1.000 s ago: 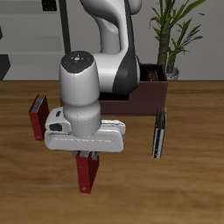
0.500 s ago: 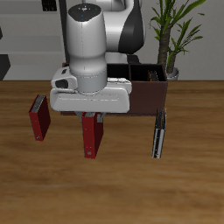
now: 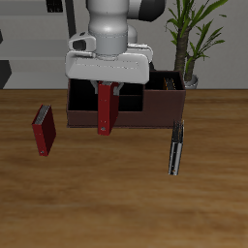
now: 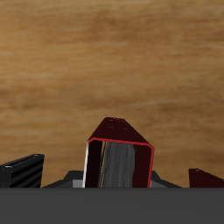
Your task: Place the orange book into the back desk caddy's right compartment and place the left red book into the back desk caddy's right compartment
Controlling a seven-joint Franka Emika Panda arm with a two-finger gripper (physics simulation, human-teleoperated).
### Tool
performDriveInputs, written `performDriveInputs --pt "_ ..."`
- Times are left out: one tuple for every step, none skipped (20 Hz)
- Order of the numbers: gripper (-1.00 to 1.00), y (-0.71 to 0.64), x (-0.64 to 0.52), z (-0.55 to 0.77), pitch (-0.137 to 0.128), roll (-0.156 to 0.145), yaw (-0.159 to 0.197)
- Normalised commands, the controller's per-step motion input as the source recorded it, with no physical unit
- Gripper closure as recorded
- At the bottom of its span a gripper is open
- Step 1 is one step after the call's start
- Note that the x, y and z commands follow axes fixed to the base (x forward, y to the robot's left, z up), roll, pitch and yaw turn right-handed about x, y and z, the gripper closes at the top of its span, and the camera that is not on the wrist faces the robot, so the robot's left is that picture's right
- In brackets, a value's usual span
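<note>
1. We've got a wooden table (image 3: 126,208), brown with a visible grain; the wrist view shows the same wood (image 4: 105,52) up close.
2. A dark maroon-red book (image 3: 42,131) stands upright on the table by itself, with its pale page edge showing. Only one corner of it (image 4: 206,178) makes it into the wrist view.
3. A thin black book (image 3: 175,147) is also standing on the table, well apart from the maroon one. The wrist view shows it (image 4: 22,171) partly.
4. A potted plant (image 3: 190,37) with long green leaves sits farther back.
5. Behind the table there's a pale wall with some dark shelving (image 3: 4,66) at the edge, and we can't make out more than that.
</note>
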Motion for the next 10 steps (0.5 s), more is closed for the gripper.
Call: performDriveInputs --pt "1.00 0.32 -0.76 0.27 0.001 0.088 0.027" --pt "1.00 0.34 -0.87 0.34 -0.037 0.114 0.020" --pt "1.00 0.09 -0.80 0.39 -0.188 -0.162 0.078" --pt "1.00 0.27 -0.75 0.25 0.011 0.016 -0.082" --pt "1.00 0.30 -0.57 0.12 0.020 0.108 0.006" --pt "1.00 0.32 -0.92 0.22 -0.061 -0.045 0.006" --pt "1.00 0.00 0.07 0.01 0.000 0.000 0.000" --pt "1.00 0.34 -0.68 0.12 -0.093 0.000 0.103" --pt "1.00 0.39 -0.61 -0.07 0.081 0.111 -0.001" --pt "1.00 0.17 -0.48 0.00 0.030 0.000 -0.030"
